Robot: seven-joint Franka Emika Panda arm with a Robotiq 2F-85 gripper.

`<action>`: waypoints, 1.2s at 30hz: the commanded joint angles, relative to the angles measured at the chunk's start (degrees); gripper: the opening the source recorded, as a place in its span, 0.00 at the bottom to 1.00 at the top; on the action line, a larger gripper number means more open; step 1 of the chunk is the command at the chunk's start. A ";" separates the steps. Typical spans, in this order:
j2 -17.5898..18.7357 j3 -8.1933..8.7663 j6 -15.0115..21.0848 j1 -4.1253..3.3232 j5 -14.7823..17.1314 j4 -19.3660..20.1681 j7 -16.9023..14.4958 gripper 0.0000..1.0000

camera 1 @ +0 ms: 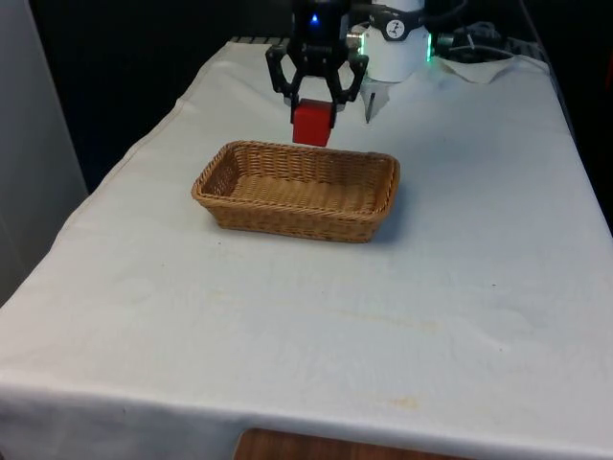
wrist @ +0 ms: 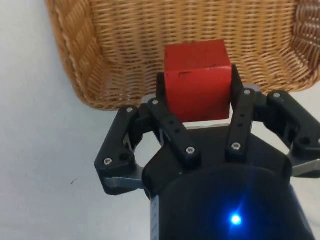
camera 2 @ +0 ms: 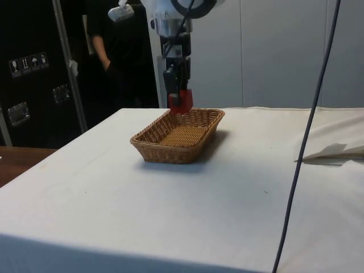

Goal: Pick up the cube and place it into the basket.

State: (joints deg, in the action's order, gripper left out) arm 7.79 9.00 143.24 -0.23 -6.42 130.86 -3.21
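Cube (camera 1: 312, 123), red, clamped between the fingers of the gripper (camera 1: 315, 107) and held aloft over the basket (camera 1: 222, 208) rim at its 12 o'clock edge in the front view; carry step, next needing travel inward over the basket's floor before release.

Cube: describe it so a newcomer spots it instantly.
On the white-clothed table sits one oblong wicker basket. Just above the basket's far rim, the black gripper holds the cube off the table. It is the only red, solid-sided object there.
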 commanded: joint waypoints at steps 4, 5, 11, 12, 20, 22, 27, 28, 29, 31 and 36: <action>0.34 1.03 0.11 0.34 0.63 -0.29 -1.83 0.02; 0.46 1.26 0.17 0.40 0.80 -0.34 -2.23 0.02; 1.32 2.29 0.46 0.57 2.35 -0.80 -4.24 0.02; 1.55 2.46 0.52 0.57 2.86 -0.92 -4.76 0.02; 3.27 3.84 0.80 0.57 6.19 -2.52 -8.37 0.02; 4.01 3.90 0.92 0.63 8.25 -2.81 -9.91 0.02; 5.39 4.07 1.09 0.74 10.77 -3.32 -11.92 0.02; 5.73 4.07 1.03 0.69 11.40 -3.50 -12.38 0.02; 6.02 4.07 1.03 0.69 12.03 -3.67 -12.72 0.02; 6.93 4.01 0.97 0.57 13.69 -4.18 -13.81 0.02; 8.19 3.90 1.26 0.63 15.58 -4.76 -15.13 0.02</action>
State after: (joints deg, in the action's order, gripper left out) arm 15.99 13.46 144.04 0.00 8.31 126.05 -17.70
